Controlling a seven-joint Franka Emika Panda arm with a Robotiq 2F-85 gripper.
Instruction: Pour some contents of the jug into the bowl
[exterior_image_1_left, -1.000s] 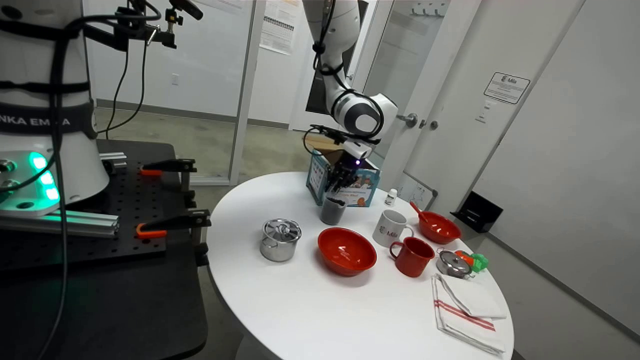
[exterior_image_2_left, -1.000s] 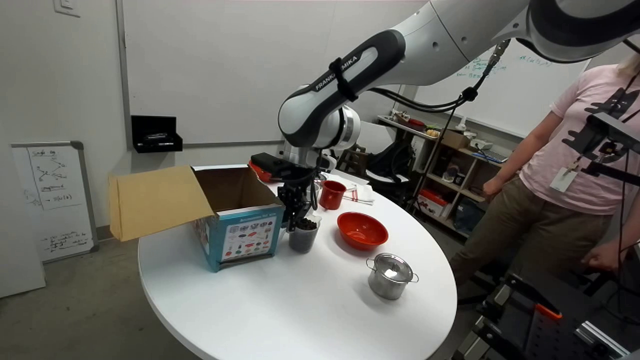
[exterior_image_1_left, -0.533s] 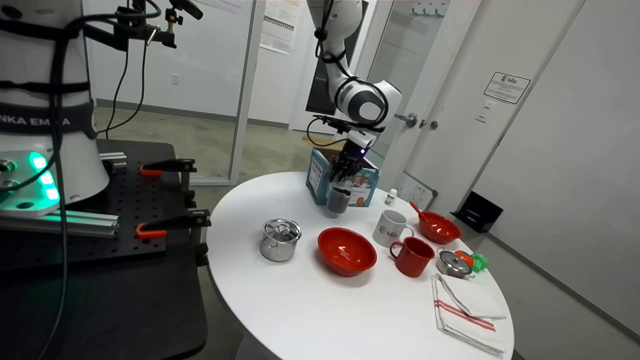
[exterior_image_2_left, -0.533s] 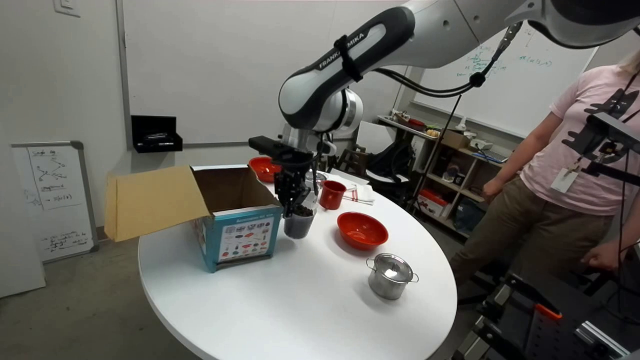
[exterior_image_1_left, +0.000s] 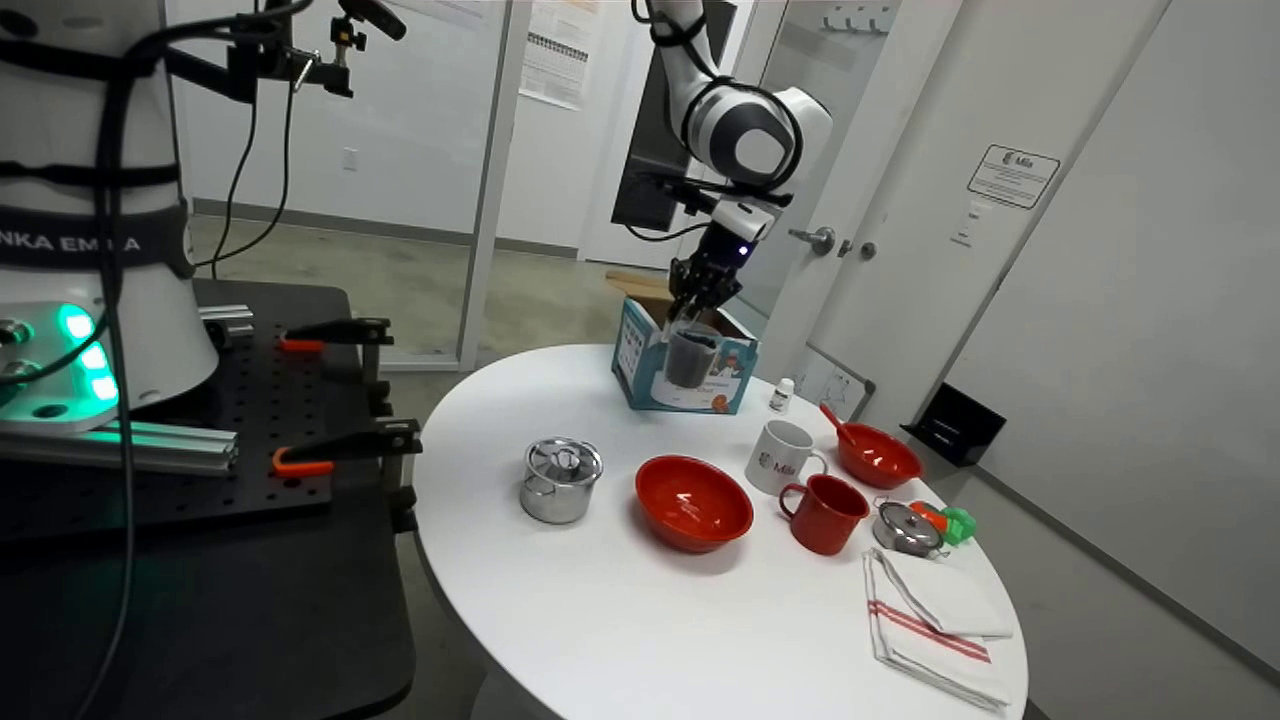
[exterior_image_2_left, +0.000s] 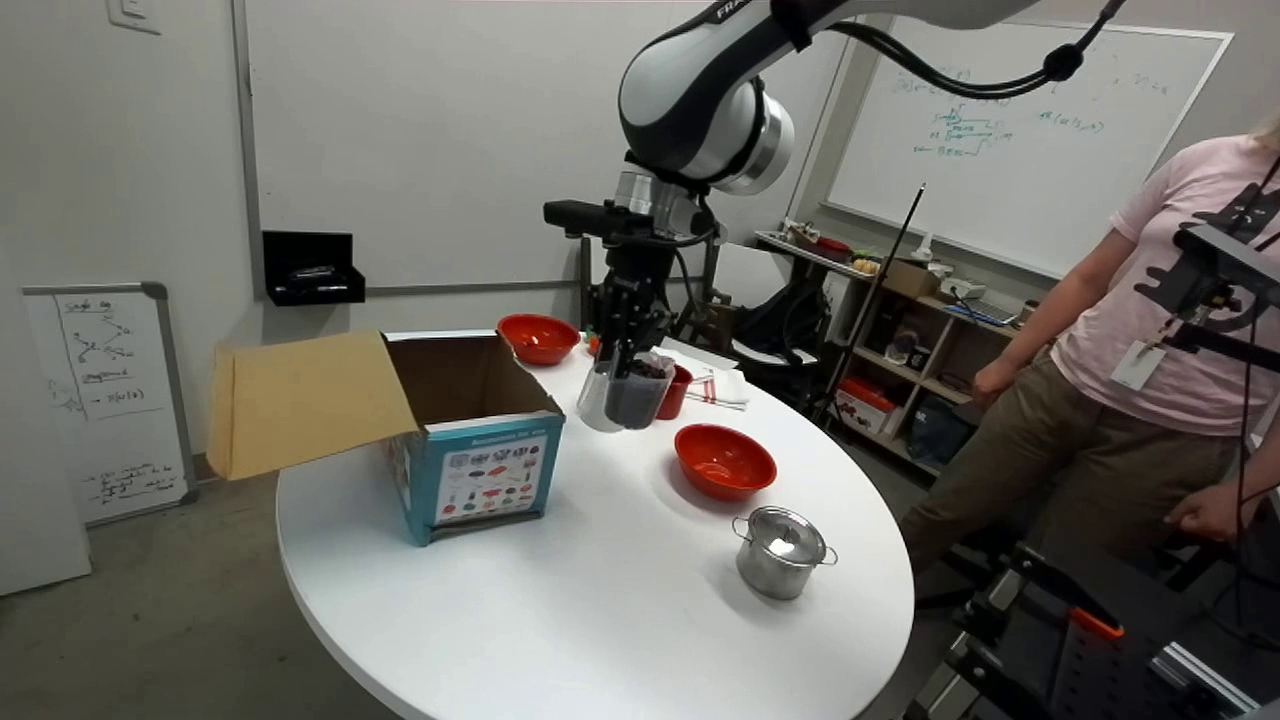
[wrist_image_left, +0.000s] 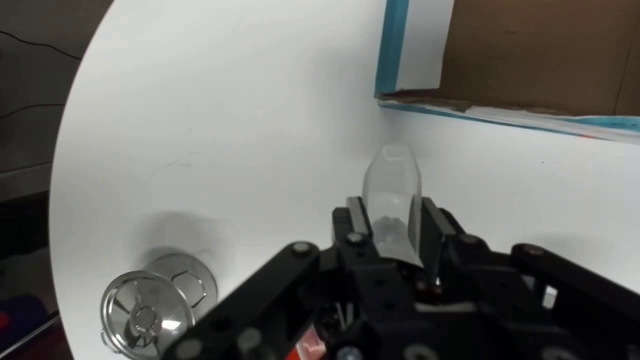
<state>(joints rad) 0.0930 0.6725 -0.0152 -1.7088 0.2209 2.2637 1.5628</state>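
The jug is a clear cup with dark contents and a clear handle; it shows in both exterior views. My gripper is shut on its handle, and it also shows in an exterior view. The jug hangs above the table, roughly upright. In the wrist view the clear handle sits between the two fingers; most of the jug's body is hidden there. A red bowl stands on the table, apart from the jug, and also shows in an exterior view. Its inside looks empty.
An open blue cardboard box stands close to the jug. A lidded steel pot, a white mug, a red mug, another red bowl with a spoon, a small pot and a towel are on the table.
My gripper has lifted the jug from on or near the table to well above it. The jug is still close to the box. The red bowl has not moved.
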